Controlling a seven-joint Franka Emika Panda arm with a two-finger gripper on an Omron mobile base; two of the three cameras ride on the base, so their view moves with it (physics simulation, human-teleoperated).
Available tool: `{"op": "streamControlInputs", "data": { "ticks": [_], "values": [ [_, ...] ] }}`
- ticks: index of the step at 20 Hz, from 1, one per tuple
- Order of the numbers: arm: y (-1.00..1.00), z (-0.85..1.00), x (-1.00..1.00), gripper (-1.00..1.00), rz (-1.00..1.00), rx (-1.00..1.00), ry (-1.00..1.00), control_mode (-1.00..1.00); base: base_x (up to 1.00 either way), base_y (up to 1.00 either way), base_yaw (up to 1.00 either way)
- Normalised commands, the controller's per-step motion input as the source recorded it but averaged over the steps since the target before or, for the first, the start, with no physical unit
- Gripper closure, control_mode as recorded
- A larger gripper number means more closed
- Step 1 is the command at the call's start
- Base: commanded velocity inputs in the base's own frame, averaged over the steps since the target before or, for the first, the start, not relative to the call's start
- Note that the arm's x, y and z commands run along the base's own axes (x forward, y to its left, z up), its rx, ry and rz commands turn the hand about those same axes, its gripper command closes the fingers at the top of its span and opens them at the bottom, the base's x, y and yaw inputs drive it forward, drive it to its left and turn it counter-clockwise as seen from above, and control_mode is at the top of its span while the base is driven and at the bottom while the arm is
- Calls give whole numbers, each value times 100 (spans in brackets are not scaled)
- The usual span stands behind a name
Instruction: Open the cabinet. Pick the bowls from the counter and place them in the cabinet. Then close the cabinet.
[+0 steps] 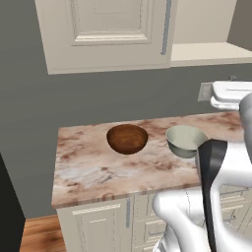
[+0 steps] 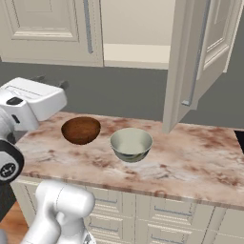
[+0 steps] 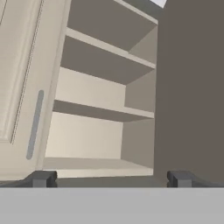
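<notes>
The cabinet (image 2: 47,28) hangs above the counter (image 2: 200,157). Its left door is shut; its right door (image 2: 190,62) is swung out wide, baring the beige shelf (image 2: 136,52). Two bowls stand side by side on the counter: the reddish-brown wooden one (image 2: 81,129) (image 1: 127,139) to the left, the pale grey-green one (image 2: 131,144) (image 1: 186,141) to the right. My gripper (image 3: 110,179) is open and holds nothing. It is raised above the counter's left part and faces the open cabinet's shelves (image 3: 92,135), beside the shut door's grey handle (image 3: 35,124).
The open door overhangs the counter just right of the pale bowl. A wall outlet (image 1: 204,91) sits below the cabinet. Cream base cupboards with drawers (image 2: 167,214) lie under the counter. A dark tall body (image 1: 10,206) borders the counter's left end.
</notes>
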Motion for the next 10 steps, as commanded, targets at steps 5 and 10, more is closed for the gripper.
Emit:
{"op": "streamControlInputs", "data": {
  "ticks": [5, 10],
  "values": [
    [28, -3, 3, -100, 7, 3, 0, -100, 0, 0, 0],
    [20, 0, 13, -100, 8, 3, 0, -100, 0, 0, 0]
  ]
}}
